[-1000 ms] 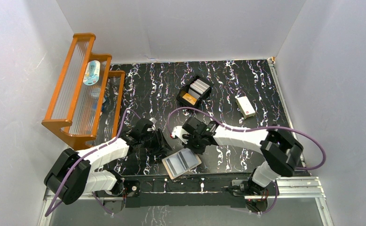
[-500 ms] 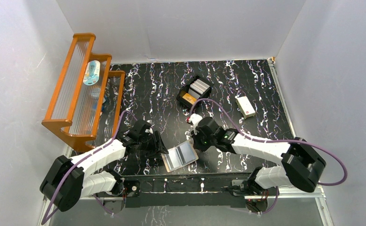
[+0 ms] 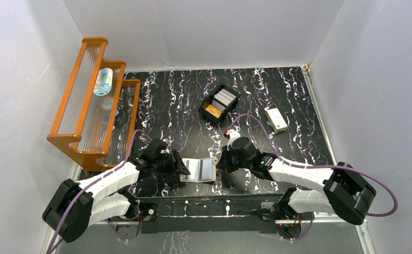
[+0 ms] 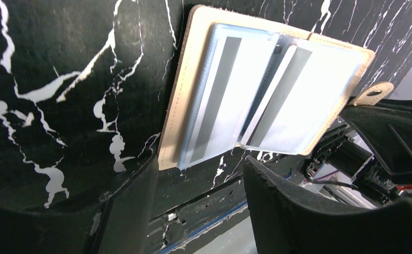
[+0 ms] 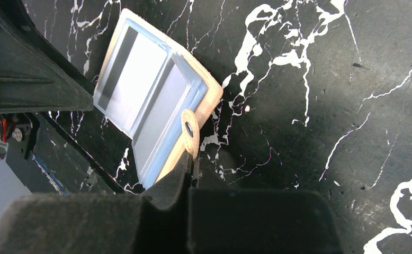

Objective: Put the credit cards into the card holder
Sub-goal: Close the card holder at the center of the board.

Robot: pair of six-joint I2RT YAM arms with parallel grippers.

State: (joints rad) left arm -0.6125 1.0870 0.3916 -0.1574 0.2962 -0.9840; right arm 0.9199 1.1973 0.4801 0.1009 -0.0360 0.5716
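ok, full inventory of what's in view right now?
black white-veined table top: one, under everything
orange wooden tiered rack with clear slats: one, far left
pale blue-white bottle: one, lying on the rack
black divided open tray: one, middle back
thin plastic credit cards: count unclear, whitish-grey stack plus an orange-gold one, in the tray
white box with a red mark: one, right of the tray
tan leather-look folding card holder: one, open with clear sleeves up, near the front edge between the arms
left gripper: black, fingers open, at the holder's left edge
right gripper: black, fingers shut on the holder's snap tab
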